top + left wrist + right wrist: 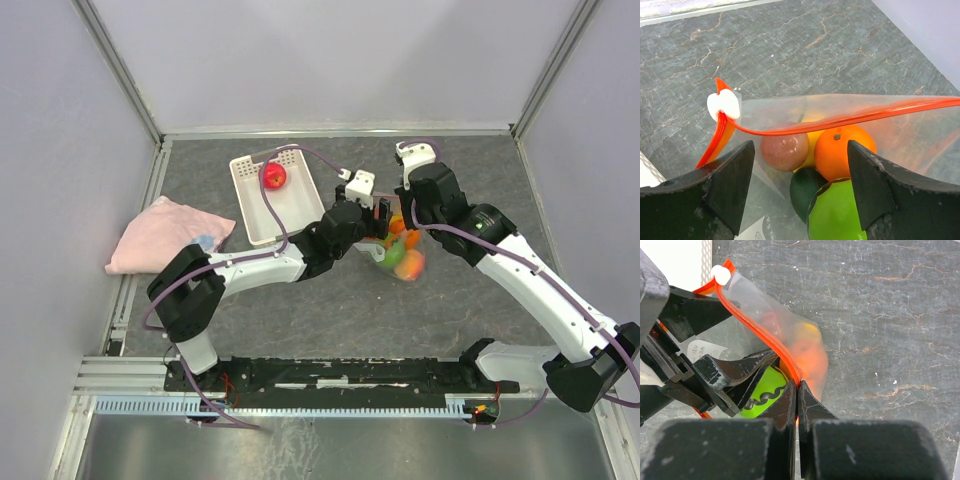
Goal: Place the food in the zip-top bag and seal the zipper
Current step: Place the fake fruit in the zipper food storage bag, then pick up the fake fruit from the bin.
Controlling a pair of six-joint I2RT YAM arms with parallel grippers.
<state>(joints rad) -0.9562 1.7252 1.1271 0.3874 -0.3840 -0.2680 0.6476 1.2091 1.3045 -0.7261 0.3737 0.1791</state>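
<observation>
The clear zip-top bag [405, 262] hangs between my grippers with several of the food pieces inside. In the left wrist view I see orange [842, 147], brownish [784, 150], dark green [805, 187] and bright green [837, 212] pieces. The orange-red zipper [840, 117] has a white slider [723, 105] at one end. My left gripper [800, 147] is open, its fingers either side of the bright green piece. My right gripper [797, 385] is shut on the zipper strip [765, 340]. A red piece [273, 176] lies in the white basket.
The white perforated basket [255, 215] stands left of the bag, close behind my left arm. A pink cloth [165, 235] lies at the left edge. Grey walls enclose the dark stone-patterned table [330, 310].
</observation>
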